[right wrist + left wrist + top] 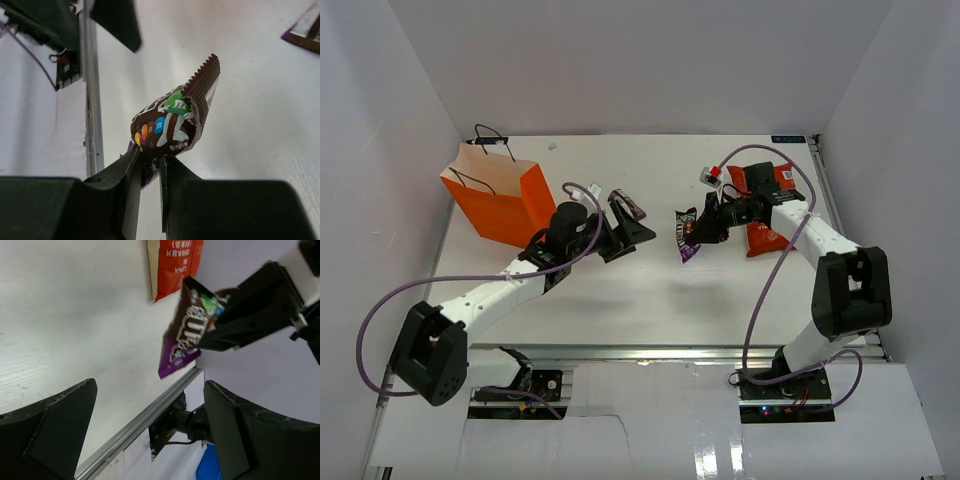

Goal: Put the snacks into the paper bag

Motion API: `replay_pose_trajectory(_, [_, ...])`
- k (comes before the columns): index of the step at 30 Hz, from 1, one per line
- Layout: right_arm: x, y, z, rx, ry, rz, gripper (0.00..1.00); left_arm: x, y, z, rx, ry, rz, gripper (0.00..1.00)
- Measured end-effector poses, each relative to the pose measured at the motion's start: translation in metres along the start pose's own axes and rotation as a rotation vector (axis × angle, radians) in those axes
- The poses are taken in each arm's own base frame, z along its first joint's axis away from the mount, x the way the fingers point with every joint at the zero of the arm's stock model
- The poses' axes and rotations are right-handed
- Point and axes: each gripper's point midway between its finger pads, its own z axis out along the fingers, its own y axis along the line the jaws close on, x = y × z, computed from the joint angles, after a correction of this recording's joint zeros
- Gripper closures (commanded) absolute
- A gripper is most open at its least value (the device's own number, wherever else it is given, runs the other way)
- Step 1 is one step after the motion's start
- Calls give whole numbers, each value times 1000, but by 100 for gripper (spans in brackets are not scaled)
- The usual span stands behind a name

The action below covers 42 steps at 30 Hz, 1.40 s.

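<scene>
My right gripper (704, 228) is shut on a dark purple-brown wrapper (687, 236) and holds it above the table's middle. In the right wrist view (150, 162) the wrapper (172, 122) sticks up from the closed fingers. My left gripper (632, 228) is open and empty, just left of that wrapper, facing it (187, 325). The orange paper bag (502, 205) stands upright at the back left, behind the left arm. A second purple-brown wrapper (630, 205) lies by the left gripper. Red-orange packets (766, 238) lie under the right arm.
A small red-white cable fitting on the right arm shows at the back right by more red packaging (772, 178). The table's metal front rail (135, 425) runs below the left gripper. White walls close in three sides.
</scene>
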Motion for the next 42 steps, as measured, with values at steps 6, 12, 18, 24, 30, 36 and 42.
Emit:
replay_pose_trajectory(6, [18, 53, -9, -96, -3, -81, 80, 39, -8, 30, 34, 132, 38, 2])
replay_pose_trajectory(12, [28, 74, -3, -168, 12, -72, 80, 57, -38, 32, 145, 178, 98, 4])
replay_pose_trajectory(18, [31, 89, 4, -222, 25, -78, 79, 66, -48, 33, 194, 203, 114, 16])
replay_pose_trajectory(24, [28, 96, 7, -248, 26, -89, 78, 71, -45, 38, 190, 218, 103, 45])
replay_pose_trajectory(30, [25, 100, 6, -243, 25, -110, 64, 69, -52, 37, 212, 209, 108, 65])
replay_pose_trajectory(36, [25, 102, 4, -233, 29, -115, 43, 66, -52, 38, 211, 193, 121, 76])
replay_pose_trajectory(42, [26, 92, 3, -173, 60, -136, 33, 55, -49, 26, 157, 151, 158, 80])
